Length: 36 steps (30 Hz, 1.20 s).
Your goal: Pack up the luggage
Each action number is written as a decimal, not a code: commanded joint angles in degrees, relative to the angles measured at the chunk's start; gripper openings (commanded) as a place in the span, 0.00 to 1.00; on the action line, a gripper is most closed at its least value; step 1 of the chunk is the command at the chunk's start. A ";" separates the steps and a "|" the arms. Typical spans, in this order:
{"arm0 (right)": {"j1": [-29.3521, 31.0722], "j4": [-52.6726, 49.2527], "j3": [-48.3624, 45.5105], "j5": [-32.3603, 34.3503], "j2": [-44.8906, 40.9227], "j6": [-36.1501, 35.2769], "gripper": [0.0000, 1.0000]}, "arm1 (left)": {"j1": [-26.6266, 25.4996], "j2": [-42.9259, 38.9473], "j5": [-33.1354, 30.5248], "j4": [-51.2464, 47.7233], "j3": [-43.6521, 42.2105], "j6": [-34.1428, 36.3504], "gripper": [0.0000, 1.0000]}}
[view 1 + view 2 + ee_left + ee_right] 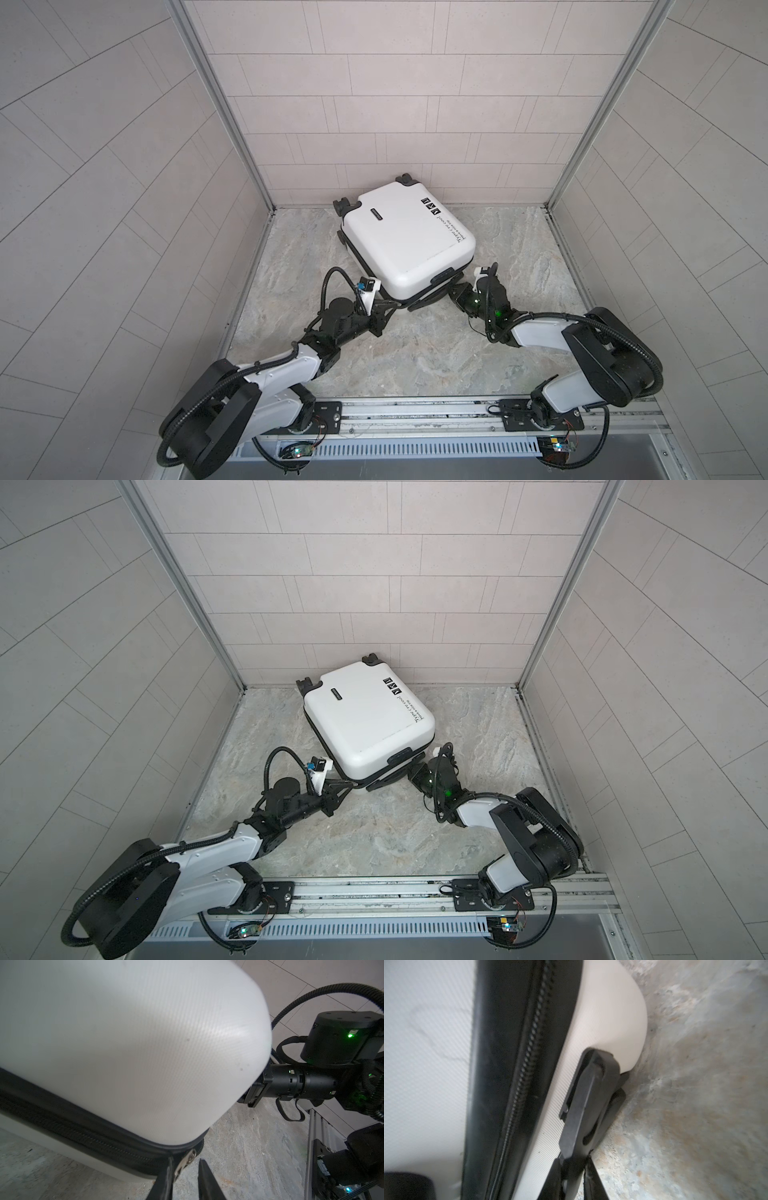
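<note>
The luggage [405, 241] [365, 725], a white hard-shell suitcase with black wheels and zipper trim, lies closed and flat on the floor near the back wall. My left gripper [395, 305] [185, 1164] sits at its near left corner, open. A metal zipper pull [190, 1157] hangs between the fingers and rests against one of them. My right gripper [453, 293] [574, 1162] is at the near right side, shut on the black handle [587, 1095] of the lower shell, low over the floor. The white shell [124, 1043] fills most of the left wrist view.
Tiled walls close in the marble floor [415, 353] on the left, back and right. The suitcase's back wheels [407, 180] almost touch the back wall. Both arm bases stand on a metal rail [415, 409] along the front edge.
</note>
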 commanded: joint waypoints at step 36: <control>1.41 7.22 0.10 -2.51 -2.47 -4.41 0.00 | -0.98 -0.87 -0.78 -2.57 1.86 0.39 0.18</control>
